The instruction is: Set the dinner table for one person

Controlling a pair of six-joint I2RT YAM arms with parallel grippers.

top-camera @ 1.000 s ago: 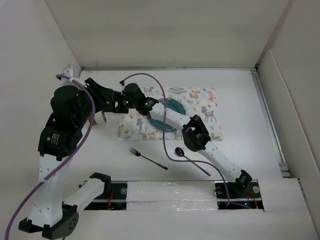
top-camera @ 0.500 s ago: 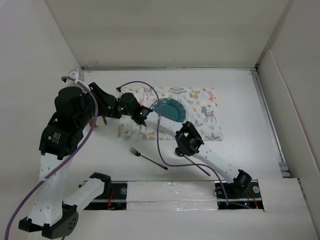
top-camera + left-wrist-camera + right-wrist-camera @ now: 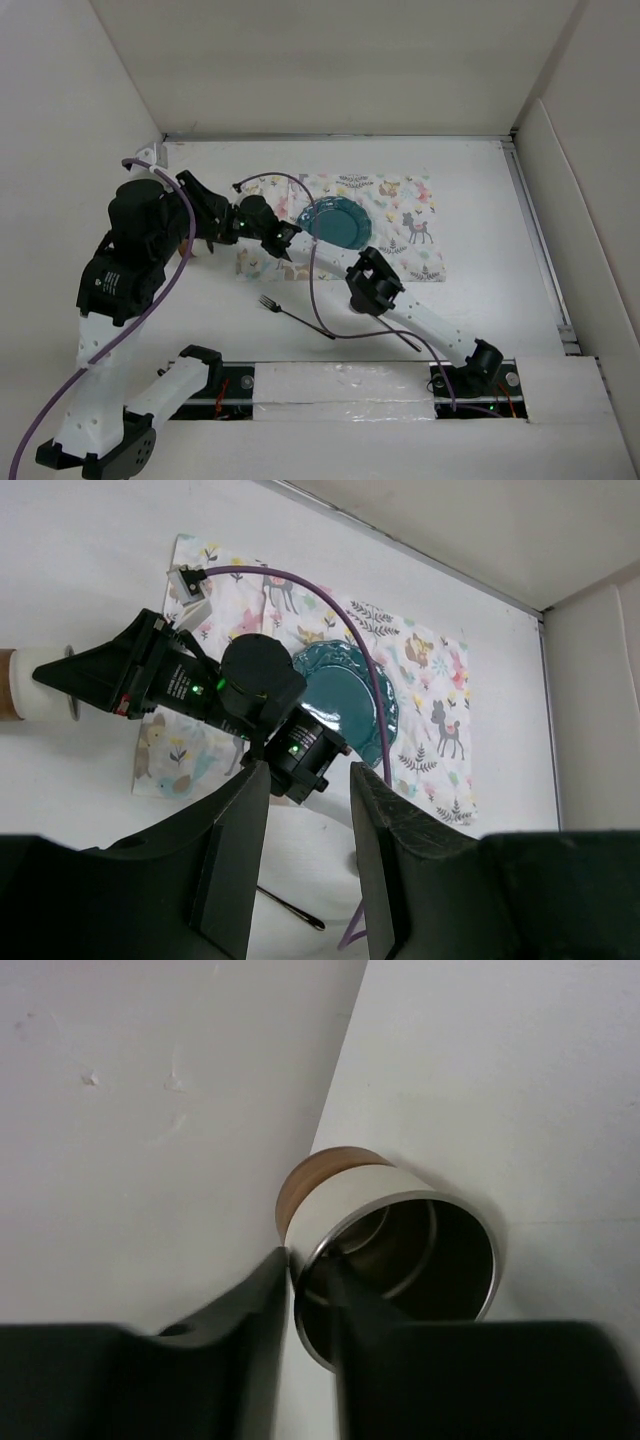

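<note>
nearest, a fork (image 3: 296,316) lies on the bare dinner table (image 3: 480,200), just short of the placemat (image 3: 410,225) and left of its middle. to its right, a spoon (image 3: 405,340) shows only its handle from under the right arm (image 3: 420,315). neither touches the mat.

the right arm stretches from its base across the mat's near left corner toward the left wall. the right claw (image 3: 303,1270) is clenched on the cup (image 3: 345,1185), one finger inside the steel rim and one outside. the cup sits off the mat, by the left wall panel. in the left wrist view it looks tipped on its side with its mouth toward the claw. i cannot tell whether it rests on the table or is lifted.

the left claw (image 3: 305,790) hangs above the right wrist, released, with nothing between its fingers.

farther back, a teal plate (image 3: 333,220) sits on the mat, about at its centre.

as a judgement, the setting is about a third done: the plate is placed and the cup is in hand but not yet set by the plate. the fork and spoon are untouched and have yet to go beside it.
</note>
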